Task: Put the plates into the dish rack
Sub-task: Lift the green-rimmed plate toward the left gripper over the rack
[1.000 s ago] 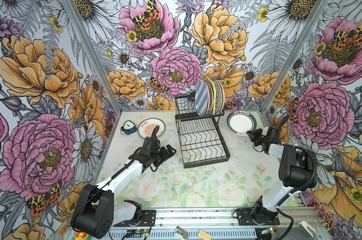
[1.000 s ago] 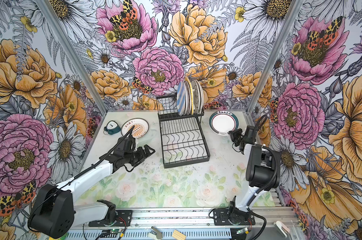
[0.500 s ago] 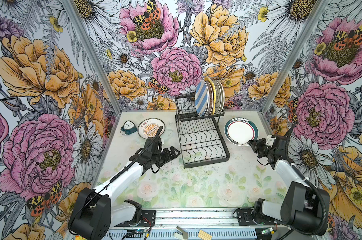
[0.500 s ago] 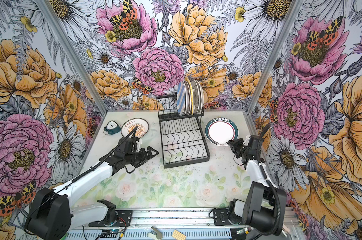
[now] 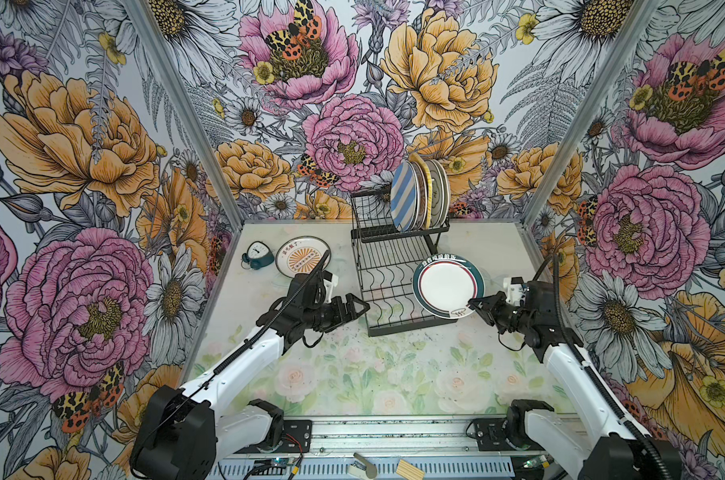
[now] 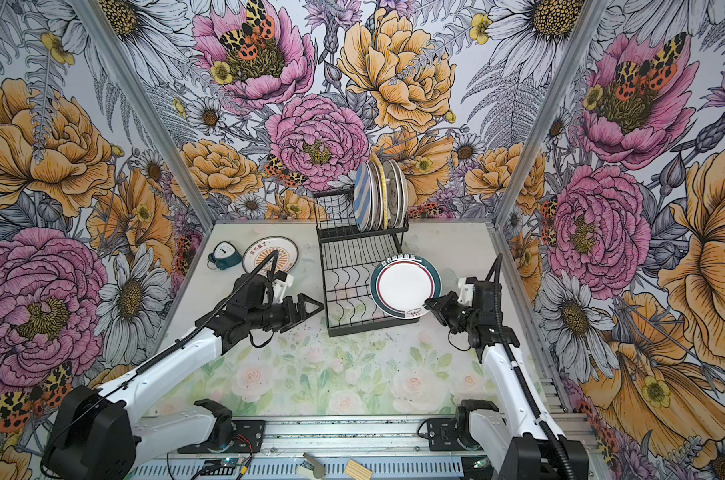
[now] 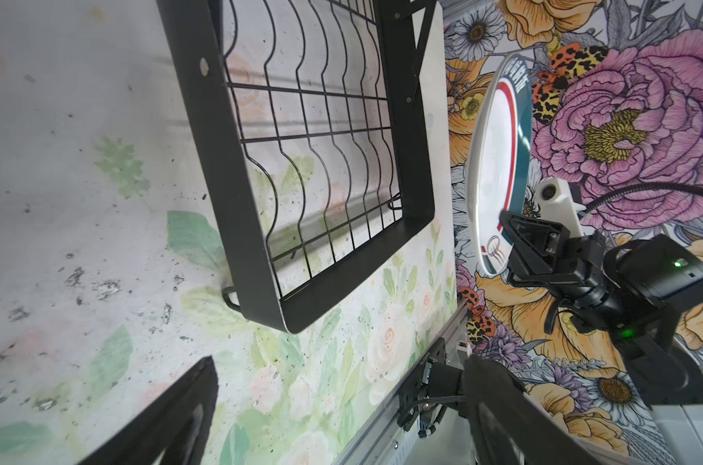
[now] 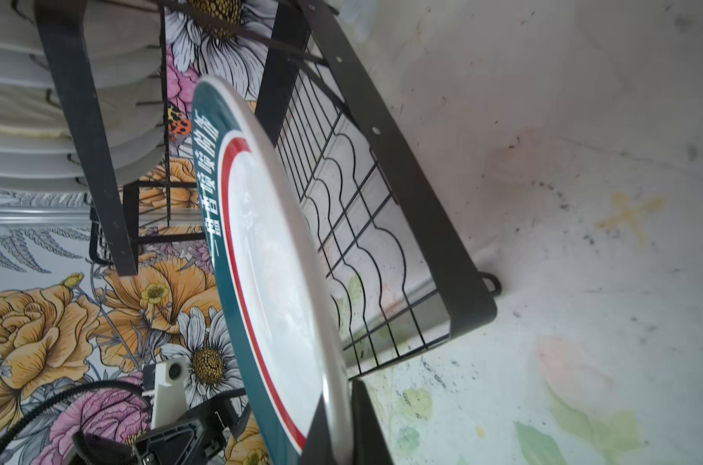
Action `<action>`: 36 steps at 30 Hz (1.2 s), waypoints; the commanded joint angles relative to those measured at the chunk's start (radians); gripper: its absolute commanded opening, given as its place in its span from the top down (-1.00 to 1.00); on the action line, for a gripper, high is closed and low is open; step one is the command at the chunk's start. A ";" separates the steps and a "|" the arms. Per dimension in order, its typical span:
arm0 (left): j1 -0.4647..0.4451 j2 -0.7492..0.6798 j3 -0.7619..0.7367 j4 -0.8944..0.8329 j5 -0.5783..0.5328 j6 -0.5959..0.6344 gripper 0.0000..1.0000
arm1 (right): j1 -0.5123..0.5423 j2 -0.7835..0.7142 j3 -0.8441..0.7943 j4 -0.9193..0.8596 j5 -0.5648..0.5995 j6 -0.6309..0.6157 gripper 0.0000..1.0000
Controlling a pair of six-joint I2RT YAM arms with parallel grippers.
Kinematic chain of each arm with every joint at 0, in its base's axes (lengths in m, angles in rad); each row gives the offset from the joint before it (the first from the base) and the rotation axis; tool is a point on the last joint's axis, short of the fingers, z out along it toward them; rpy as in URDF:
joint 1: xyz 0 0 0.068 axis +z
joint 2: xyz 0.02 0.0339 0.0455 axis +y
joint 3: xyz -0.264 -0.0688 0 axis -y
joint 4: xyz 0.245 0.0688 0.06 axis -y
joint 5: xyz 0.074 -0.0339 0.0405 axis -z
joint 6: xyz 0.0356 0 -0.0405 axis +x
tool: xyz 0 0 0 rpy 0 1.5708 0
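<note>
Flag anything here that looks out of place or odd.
The small teal alarm clock stands out: it sits on the floral-print table beside the round white plate with an orange sunburst print, though it is not dishware. Dark specks also litter the table near the black wire dish rack.

Teal plate (image 8: 269, 261), fingers (image 8: 368, 435) clamped — rack (image 8: 424, 209) behind
</note>
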 commanded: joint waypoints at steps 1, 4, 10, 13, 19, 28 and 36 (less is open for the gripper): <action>-0.014 -0.021 0.013 0.101 0.091 0.011 -0.86 | 0.090 -0.021 0.041 -0.002 0.015 -0.029 1.00; -0.023 -0.016 0.004 0.155 0.121 -0.008 -0.81 | 0.179 -0.009 0.066 -0.001 0.030 -0.042 1.00; -0.031 0.008 0.004 0.206 0.144 -0.023 -0.60 | 0.311 0.040 0.139 0.000 0.045 -0.078 1.00; -0.031 0.018 0.012 0.212 0.144 -0.023 -0.49 | 0.353 0.068 0.173 0.000 0.047 -0.093 1.00; -0.036 0.020 0.018 0.246 0.144 -0.040 -0.15 | 0.421 0.132 0.225 0.001 0.052 -0.122 1.00; -0.046 0.028 0.019 0.261 0.144 -0.057 0.39 | 0.458 0.179 0.277 0.003 0.023 -0.158 1.00; -0.049 0.035 0.015 0.306 0.144 -0.090 0.87 | 0.467 0.200 0.289 0.002 -0.033 -0.193 1.00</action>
